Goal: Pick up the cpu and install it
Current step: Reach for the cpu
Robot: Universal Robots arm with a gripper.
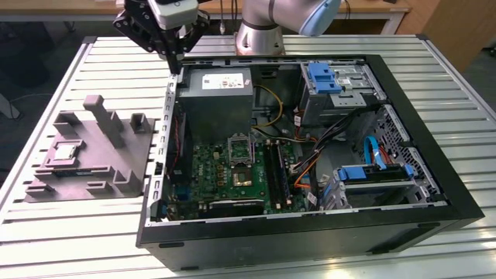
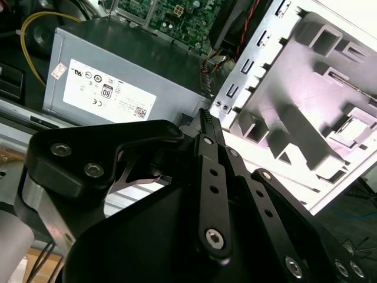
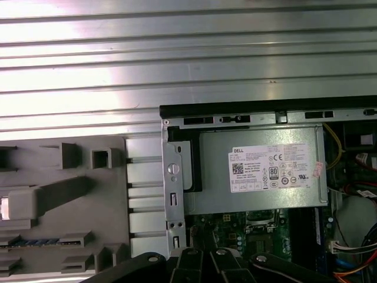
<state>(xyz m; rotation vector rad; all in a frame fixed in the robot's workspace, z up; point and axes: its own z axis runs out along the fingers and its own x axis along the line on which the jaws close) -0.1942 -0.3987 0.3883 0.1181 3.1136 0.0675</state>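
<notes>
progress: nothing picked, nothing installed | my gripper [image 1: 175,61]: jaws closed, empty, above case [image 1: 310,235] corner | cpu [image 1: 64,152]: on grey fixture [image 1: 116,168], well apart from me | socket [image 1: 240,147]: looks empty

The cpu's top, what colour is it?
The cpu is silvery-grey with a pale rim, best seen in the exterior view.

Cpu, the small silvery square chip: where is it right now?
The small silvery-grey square cpu lies in a recess of the grey moulded fixture tray at the exterior view's left, beside the open black computer case.
</notes>
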